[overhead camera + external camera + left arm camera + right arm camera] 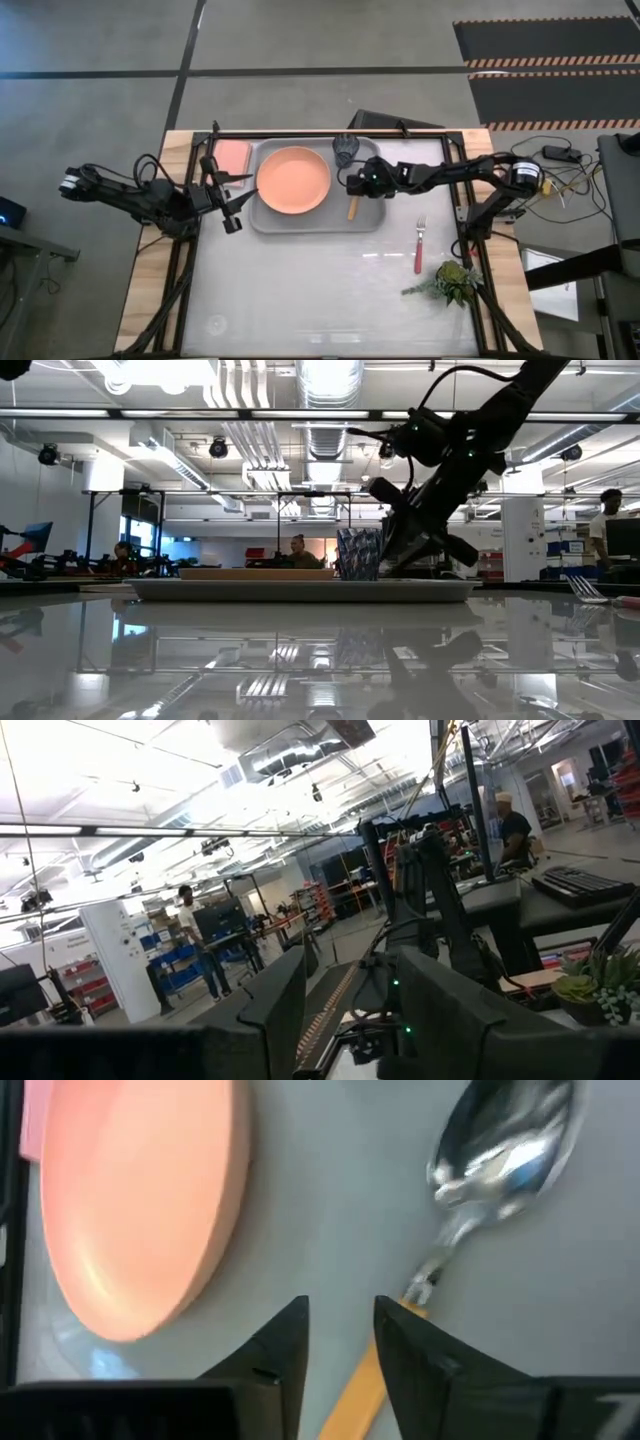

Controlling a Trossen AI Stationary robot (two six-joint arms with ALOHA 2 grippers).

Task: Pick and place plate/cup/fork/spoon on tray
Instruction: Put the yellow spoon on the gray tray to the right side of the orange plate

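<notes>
The right gripper (352, 186) is hanging low over the right part of the tray (268, 222), and its fingers (280, 1342) are standing a narrow gap apart with nothing between them. The spoon (500, 1150) is lying on the tray floor just beyond those fingertips: its shiny bowl is sitting ahead of the pincer, while its orange handle is running back beneath the right-hand finger (415, 1345) toward the tray's near rim, which it is stopping just short of in the high view (352, 207). The plate (293, 180) is resting in the tray just to the pincer's left, close to the fingers but apart from them. The cup (344, 147) is standing beside the pincer at the tray's far right corner, and whether it is inside the rim or just beyond it I cannot tell. The fork (420, 243) is lying on the table outside the tray, well apart from the right gripper, toward the table's near edge. The left gripper (232, 210) is waiting past the tray's left edge, its fingers (275, 1010) spread apart and holding nothing.
</notes>
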